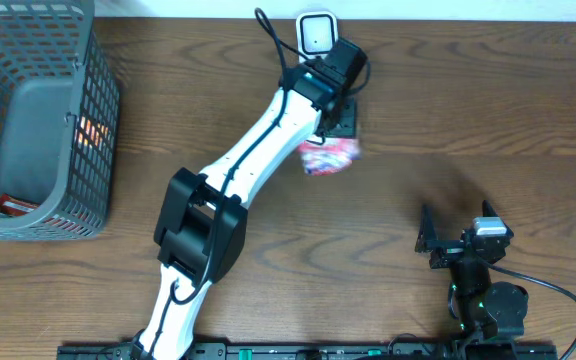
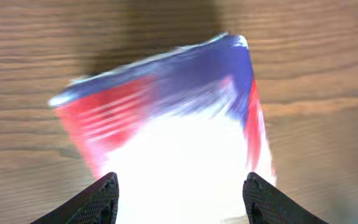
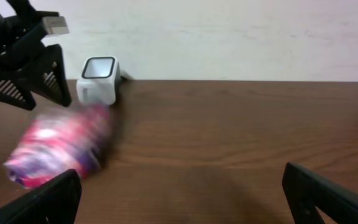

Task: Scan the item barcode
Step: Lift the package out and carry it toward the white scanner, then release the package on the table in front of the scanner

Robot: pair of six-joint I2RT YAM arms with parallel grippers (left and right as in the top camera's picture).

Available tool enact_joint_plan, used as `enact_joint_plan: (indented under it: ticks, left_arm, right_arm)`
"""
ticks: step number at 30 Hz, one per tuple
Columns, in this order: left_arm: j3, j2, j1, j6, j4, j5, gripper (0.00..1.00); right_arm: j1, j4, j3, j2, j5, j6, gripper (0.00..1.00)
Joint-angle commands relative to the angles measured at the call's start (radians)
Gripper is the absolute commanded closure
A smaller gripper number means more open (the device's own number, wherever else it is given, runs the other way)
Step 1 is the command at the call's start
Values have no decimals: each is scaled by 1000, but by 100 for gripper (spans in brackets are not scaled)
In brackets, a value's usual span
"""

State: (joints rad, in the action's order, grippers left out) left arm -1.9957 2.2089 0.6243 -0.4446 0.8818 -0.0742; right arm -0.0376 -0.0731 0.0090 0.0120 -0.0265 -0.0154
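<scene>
The item, a red, blue and white packet [image 1: 328,155], shows blurred just below my left gripper [image 1: 340,118], over the table in front of the white barcode scanner [image 1: 316,33]. In the left wrist view the packet [image 2: 166,118] fills the frame beyond my left gripper [image 2: 180,190], whose jaws stand wide apart. The right wrist view shows the packet [image 3: 61,146] smeared beneath the left gripper [image 3: 36,74] and apart from its fingers, with the scanner [image 3: 98,79] behind. My right gripper [image 1: 431,240] rests open and empty near the front right [image 3: 182,193].
A grey wire basket [image 1: 98,110] stands at the far left with a red item [image 1: 13,205] inside. A black cable [image 1: 273,40] runs along my left arm. Bare wood lies between the packet and the right gripper.
</scene>
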Motion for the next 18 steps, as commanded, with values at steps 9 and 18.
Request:
enact_joint_plan:
  ticks: [9,18]
  left_arm:
    - [-6,-117,-14,5,-10,-75,36]
    - [-6,-256,-93,5,-2,-71,36]
  right_arm:
    - [6,-2,-3,-5,-2,-13,1]
    - [6,-2,-3,-5,-2,-13,1]
